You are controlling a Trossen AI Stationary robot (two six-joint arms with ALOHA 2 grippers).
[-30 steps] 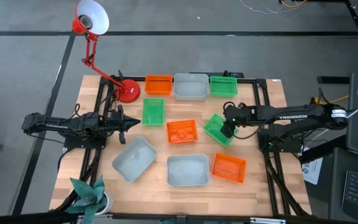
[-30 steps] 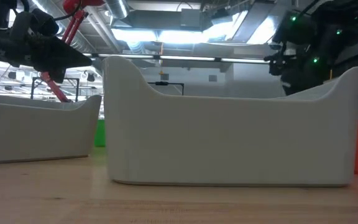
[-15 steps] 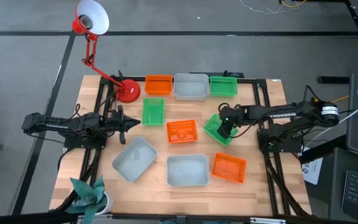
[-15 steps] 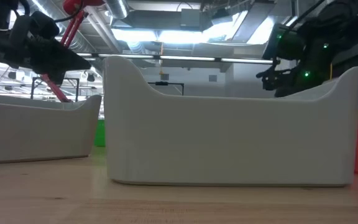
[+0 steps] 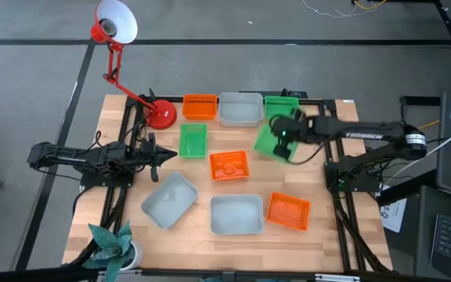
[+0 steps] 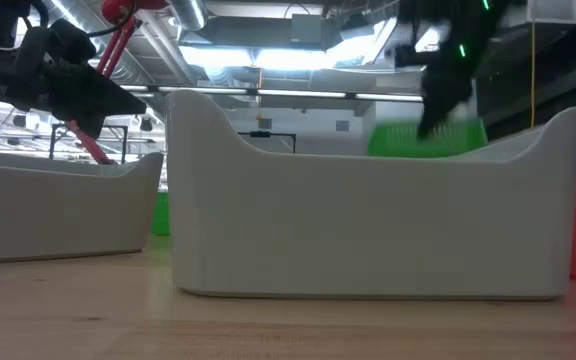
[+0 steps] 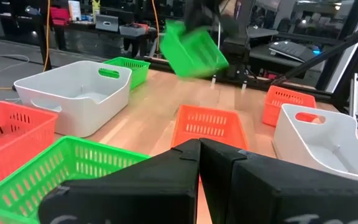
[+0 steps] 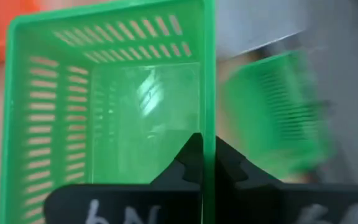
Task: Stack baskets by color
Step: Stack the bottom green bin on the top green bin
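My right gripper (image 5: 283, 141) (image 8: 207, 140) is shut on a green mesh basket (image 5: 269, 139) (image 7: 194, 48) and carries it in the air, just in front of another green basket (image 5: 282, 107) at the table's far right. A third green basket (image 5: 193, 140) stands left of centre. Orange baskets stand at the far edge (image 5: 200, 106), in the middle (image 5: 229, 165) and near right (image 5: 288, 211). Pale grey baskets stand at the far edge (image 5: 240, 110) and near the front edge (image 5: 169, 199) (image 5: 236, 214). My left gripper (image 5: 161, 154) (image 7: 199, 144) waits shut at the table's left, holding nothing. My right gripper pinches one side wall of the green basket at its rim (image 8: 209, 106), one finger (image 8: 188, 165) inside the basket and the other (image 8: 230, 167) outside. The fingers come from the table's right, slanting down. The basket is lifted clear of the table and tilted.
A red desk lamp's round base (image 5: 161, 115) stands at the far left, its arm reaching beyond the table. A small plant (image 5: 114, 244) sits at the near left corner. Bare wood shows right of the middle orange basket.
My right gripper has shut on the wall of the green basket that lay at the table's right. It has risen and gone toward the far edge with it, rolling as it went. The basket is now lifted clear and tilted, close to the far-right green basket.
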